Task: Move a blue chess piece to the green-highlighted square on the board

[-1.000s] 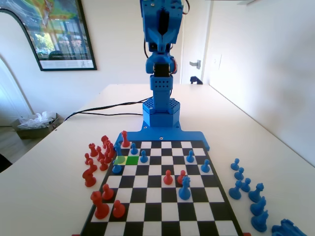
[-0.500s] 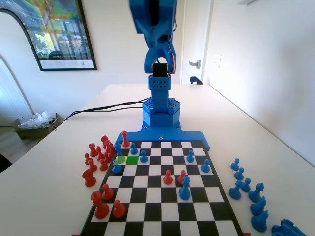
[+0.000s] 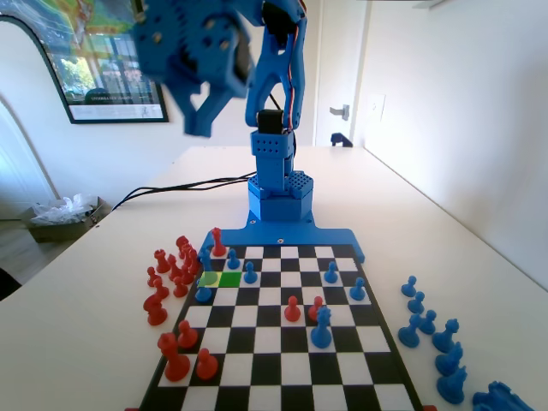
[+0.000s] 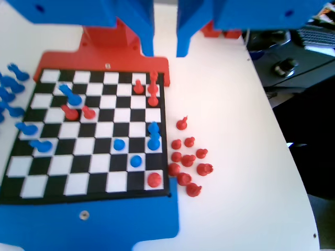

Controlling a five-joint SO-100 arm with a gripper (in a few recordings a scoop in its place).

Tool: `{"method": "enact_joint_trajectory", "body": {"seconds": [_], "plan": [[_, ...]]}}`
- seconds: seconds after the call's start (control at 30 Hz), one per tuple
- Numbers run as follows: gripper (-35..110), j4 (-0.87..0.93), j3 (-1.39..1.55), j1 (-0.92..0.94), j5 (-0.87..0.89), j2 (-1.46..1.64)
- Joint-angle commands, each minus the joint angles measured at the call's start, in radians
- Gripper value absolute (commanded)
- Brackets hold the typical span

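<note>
Your gripper [image 4: 165,49] hangs high above the board [image 3: 282,377], swung toward the left side of the fixed view, and its jaws are nearly shut with nothing between them; in the wrist view you see bare table through the gap, just past the board's far right corner. The green-highlighted square [image 3: 229,279] sits near the far left of the board in the fixed view, with a pale yellow square [image 3: 210,278] touching its left side. No piece stands on the green square. Small blue pawns crowd around it: one [image 3: 233,259] just behind it, one [image 3: 250,273] on the square to its right, and one [image 3: 204,293] just in front of the yellow square. A cluster of red pieces [image 3: 171,270] lies off the board's left edge.
</note>
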Motion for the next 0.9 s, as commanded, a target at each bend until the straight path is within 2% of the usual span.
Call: {"method": "enact_joint_trajectory", "body": {"seconds": [0.0, 0.33, 0.87], "plan": [[9, -0.052, 0.015, 0.028, -0.074, -0.015], [11, -0.387, 0.258, 0.032, -0.152, -0.092], [12, -0.511, 0.425, 0.034, -0.184, -0.106]]}}
